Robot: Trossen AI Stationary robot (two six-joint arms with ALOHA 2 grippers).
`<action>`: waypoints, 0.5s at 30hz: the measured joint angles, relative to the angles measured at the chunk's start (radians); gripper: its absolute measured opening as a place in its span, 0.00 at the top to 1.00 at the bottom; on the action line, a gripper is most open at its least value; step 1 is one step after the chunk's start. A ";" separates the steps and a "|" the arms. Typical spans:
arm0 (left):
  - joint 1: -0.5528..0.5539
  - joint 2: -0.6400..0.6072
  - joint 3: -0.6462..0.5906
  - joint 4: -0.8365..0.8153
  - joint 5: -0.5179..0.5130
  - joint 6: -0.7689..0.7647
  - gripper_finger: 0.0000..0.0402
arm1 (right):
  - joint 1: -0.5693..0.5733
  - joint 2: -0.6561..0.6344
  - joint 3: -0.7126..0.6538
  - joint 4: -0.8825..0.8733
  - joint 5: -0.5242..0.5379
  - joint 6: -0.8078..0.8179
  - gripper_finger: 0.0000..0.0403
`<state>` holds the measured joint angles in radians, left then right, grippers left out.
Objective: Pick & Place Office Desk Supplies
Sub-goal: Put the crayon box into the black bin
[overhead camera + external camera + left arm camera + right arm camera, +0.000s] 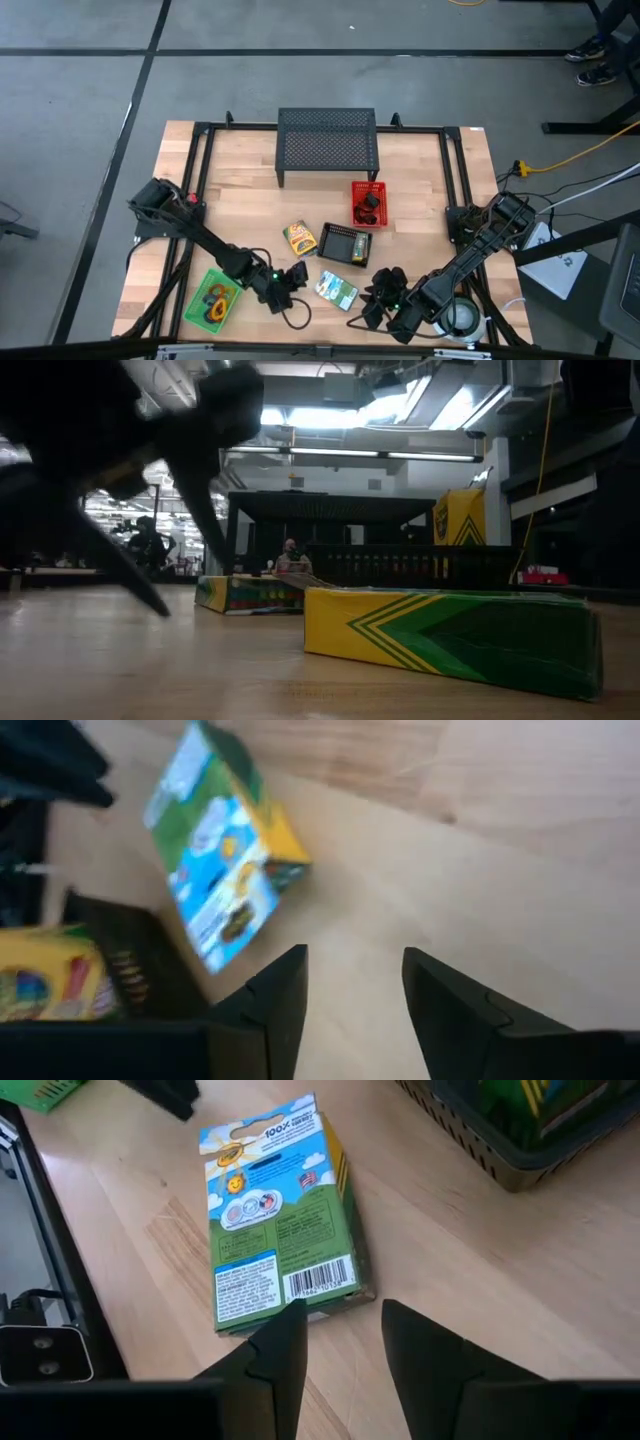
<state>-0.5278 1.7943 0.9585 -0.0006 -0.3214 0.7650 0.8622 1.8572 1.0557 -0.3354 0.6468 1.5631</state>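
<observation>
A blue and green printed packet [337,290] lies flat on the table near the front edge, between my two grippers. My left gripper [287,290] hovers just left of it, open, with nothing between its fingers [355,990]; the packet [220,860] lies ahead of them. My right gripper [380,300] stands open to the packet's right, its fingertips [340,1340] just short of the packet's barcode end [300,1285]. A yellow packet [299,238] lies flat farther back. Another packet sits in a black tray [345,243]. Coloured loops lie in a green basket [213,298], and black clips in a red basket [368,203].
The large black mesh stand [328,145] is at the table's far middle. A round white object [462,318] sits at the front right, beside my right arm. A black frame [200,170] runs round the tabletop. Bare wood lies between the stand and the packets.
</observation>
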 joint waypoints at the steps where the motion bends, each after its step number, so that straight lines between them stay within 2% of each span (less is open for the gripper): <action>1: 0.004 0.013 0.000 -0.001 -0.001 0.005 0.60 | 0.000 0.000 0.000 0.001 0.000 0.000 0.67; 6: 0.007 0.061 -0.001 0.048 -0.113 0.100 0.60 | 0.000 0.000 0.000 0.002 0.000 0.002 0.67; 15: 0.029 0.076 -0.001 0.131 -0.104 0.164 0.61 | -0.002 0.000 0.000 0.002 0.002 0.000 0.67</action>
<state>-0.4986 1.8702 0.9577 0.1304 -0.4258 0.9288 0.8604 1.8572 1.0557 -0.3337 0.6485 1.5627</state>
